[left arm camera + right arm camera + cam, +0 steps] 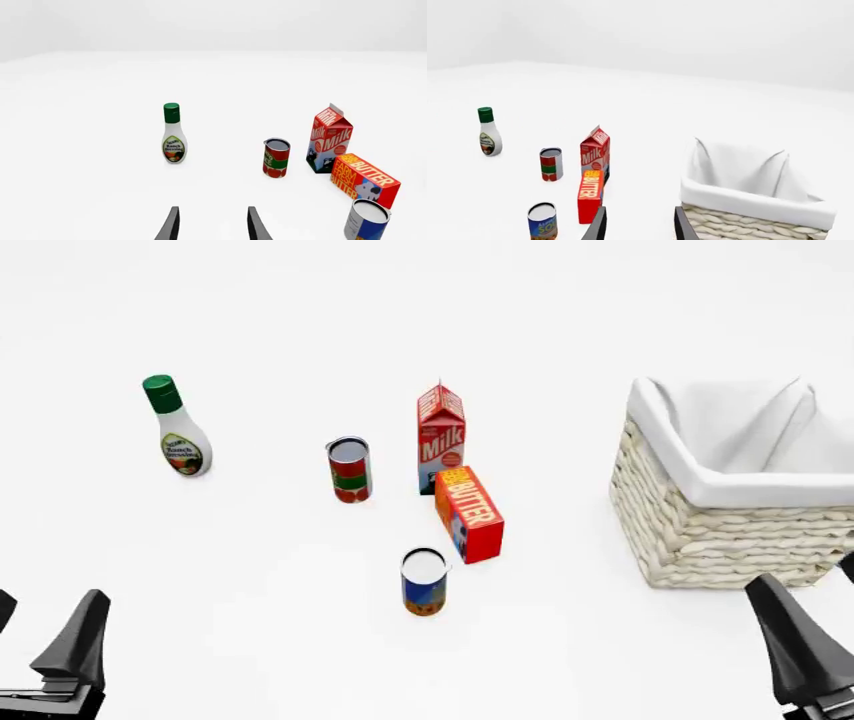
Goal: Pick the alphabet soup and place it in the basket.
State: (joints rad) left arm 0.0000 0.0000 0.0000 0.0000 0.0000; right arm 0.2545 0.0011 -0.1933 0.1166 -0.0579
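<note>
- Alphabet soup (pixel 424 582): small can, blue label with orange-yellow at the base, silver-white top. Stands upright on the white table (pixel 267 640), near centre, untouched by either arm.
- Butter box (pixel 469 513): red and orange, just beyond the soup and slightly right (close, but a gap shows between them).
- Milk carton (pixel 441 438): upright, right behind the butter box on the far side.
- Red-and-green can (pixel 350 469): upright, left of the milk carton.
- Ranch dressing bottle (pixel 175 427): green cap, far left, well apart from the rest.
- Basket (pixel 707 530): woven, white cloth lining, right side, well apart from the soup.
- Left gripper (pixel 212 225): near left corner, fingers spread, nothing between them.
- Right gripper (pixel 638 224): near right corner, just near of the basket, fingers spread, nothing held.
</note>
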